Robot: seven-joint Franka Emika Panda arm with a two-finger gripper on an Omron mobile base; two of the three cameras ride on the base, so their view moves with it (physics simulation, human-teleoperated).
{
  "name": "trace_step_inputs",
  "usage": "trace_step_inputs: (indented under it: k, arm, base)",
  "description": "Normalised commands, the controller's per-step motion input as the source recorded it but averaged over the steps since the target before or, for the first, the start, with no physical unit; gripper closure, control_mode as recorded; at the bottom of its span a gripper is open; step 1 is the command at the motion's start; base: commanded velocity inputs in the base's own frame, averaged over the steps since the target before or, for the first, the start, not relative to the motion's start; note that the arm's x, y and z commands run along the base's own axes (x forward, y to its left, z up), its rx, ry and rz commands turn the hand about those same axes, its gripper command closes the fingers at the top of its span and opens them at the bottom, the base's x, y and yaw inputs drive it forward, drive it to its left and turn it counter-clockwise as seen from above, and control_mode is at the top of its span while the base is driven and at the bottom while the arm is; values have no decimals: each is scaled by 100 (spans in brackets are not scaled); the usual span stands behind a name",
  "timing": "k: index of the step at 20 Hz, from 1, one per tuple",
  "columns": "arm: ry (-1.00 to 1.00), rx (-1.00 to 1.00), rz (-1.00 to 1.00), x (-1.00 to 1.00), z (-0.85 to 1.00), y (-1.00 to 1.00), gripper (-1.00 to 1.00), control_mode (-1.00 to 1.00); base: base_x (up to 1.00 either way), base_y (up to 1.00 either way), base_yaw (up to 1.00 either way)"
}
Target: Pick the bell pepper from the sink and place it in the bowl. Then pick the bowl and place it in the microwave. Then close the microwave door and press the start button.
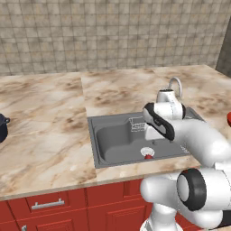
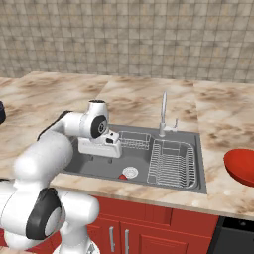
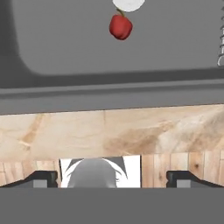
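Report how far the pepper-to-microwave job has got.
Nothing is done yet: the bell pepper lies in the sink beside the drain. In hand: the open gripper holds nothing. Left: pepper into the bowl on the counter, then every microwave step.

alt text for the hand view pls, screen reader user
A small red bell pepper lies on the grey floor of the sink beside the round drain, far from the open end effector. Marbled countertop runs along the sink's near rim.
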Motion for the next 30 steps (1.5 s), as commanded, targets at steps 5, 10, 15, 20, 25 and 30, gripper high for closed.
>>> trace_step_inputs:
  k: [5, 10, 15, 20, 25, 30]
  arm:
    - [10, 0, 0, 42, -60, -5, -100, -100]
    - [6, 0, 0, 37, -66, -14, -100, -100]
    - [3, 0, 0, 40, -62, -13, -100, -100]
    - [1, 0, 0, 43, -51, -11, -100, -100]
    - [1, 0, 0, 33, -49, -3, -100, -100]
    - [0, 0, 0, 38, -47, 0, -100, -100]
  base:
    - [0, 0, 0]
    - [0, 0, 0]
    - [0, 0, 0]
    - [0, 0, 0]
    - [0, 0, 0]
    - [0, 0, 0]
